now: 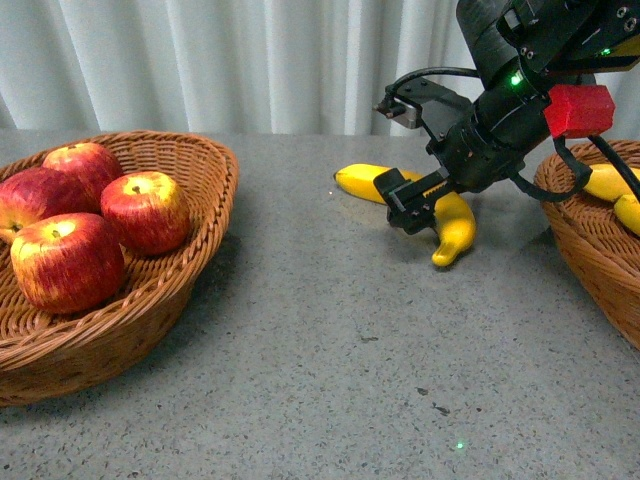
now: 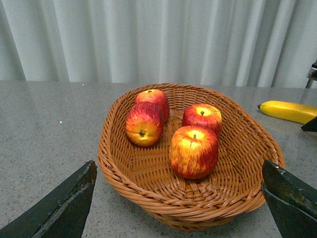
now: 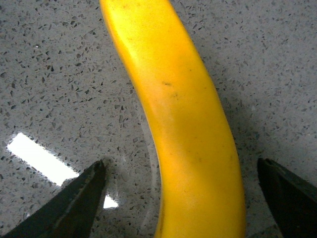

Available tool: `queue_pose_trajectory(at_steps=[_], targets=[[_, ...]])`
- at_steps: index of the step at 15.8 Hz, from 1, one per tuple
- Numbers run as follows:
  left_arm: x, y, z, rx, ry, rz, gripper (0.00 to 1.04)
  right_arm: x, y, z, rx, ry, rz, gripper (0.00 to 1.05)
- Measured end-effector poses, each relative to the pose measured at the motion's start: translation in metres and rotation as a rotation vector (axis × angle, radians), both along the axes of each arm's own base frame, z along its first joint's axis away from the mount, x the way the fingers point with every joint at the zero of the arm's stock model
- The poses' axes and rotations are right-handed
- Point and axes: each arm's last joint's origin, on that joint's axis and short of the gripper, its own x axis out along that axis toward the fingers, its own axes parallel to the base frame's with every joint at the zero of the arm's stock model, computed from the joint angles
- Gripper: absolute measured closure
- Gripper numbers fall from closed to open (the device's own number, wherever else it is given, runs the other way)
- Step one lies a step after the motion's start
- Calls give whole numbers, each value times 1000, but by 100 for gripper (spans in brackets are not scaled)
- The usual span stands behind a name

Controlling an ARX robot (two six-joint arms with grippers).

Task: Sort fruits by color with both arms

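Right gripper [image 1: 418,203] open astride banana [image 1: 450,225] on grey table [image 1: 330,350], banana's middle hidden by fingers, left gripper [image 2: 178,198] open, tips only, four apples [image 2: 194,151] in wicker basket [image 2: 233,193], far basket [image 1: 590,240] cut off

Grey table [image 1: 330,380] — two baskets [image 1: 190,215], banana [image 1: 455,225]

**Three cameras, one tabletop**

The front view faces the curtain [image 1: 200,60] at 12 o'clock. The left wrist camera looks down on the apple basket [image 2: 148,183]. The right wrist camera sits close above the banana [image 3: 183,129], which the front view shares [image 1: 455,225].
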Motion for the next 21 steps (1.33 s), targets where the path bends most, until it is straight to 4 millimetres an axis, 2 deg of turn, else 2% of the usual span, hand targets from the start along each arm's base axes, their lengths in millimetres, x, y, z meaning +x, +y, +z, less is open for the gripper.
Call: queue_pose_trajectory(at_steps=[5, 6, 9, 11, 13, 14, 15, 16, 17, 19, 20, 21], targets=[[0, 0, 0, 0, 0, 0, 7, 1, -1, -1, -2, -34, 15, 67], [0, 0, 0, 0, 0, 0, 7, 3, -4, 1, 6, -51, 5, 70], [0, 0, 0, 0, 0, 0, 7, -1, -17, 19, 86, -105, -33, 70], [0, 0, 0, 0, 0, 0, 7, -8, -34, 46, 156, -181, -71, 70], [0, 0, 0, 0, 0, 0, 7, -30, -69, 92, 208, -318, -145, 70], [0, 0, 0, 0, 0, 0, 7, -51, -94, 115, 205, -393, -195, 70], [0, 0, 0, 0, 0, 0, 7, -70, -114, 124, 184, -418, -235, 70], [0, 0, 0, 0, 0, 0, 7, -91, -136, 121, 148, -402, -280, 70], [0, 0, 0, 0, 0, 0, 7, -105, -152, 109, 114, -366, -311, 70], [0, 0, 0, 0, 0, 0, 7, -124, -179, 77, 58, -268, -376, 70], [0, 0, 0, 0, 0, 0, 7, -134, -194, 63, 38, -238, -409, 64], [0, 0, 0, 0, 0, 0, 7, -136, -195, 67, 42, -260, -404, 53]])
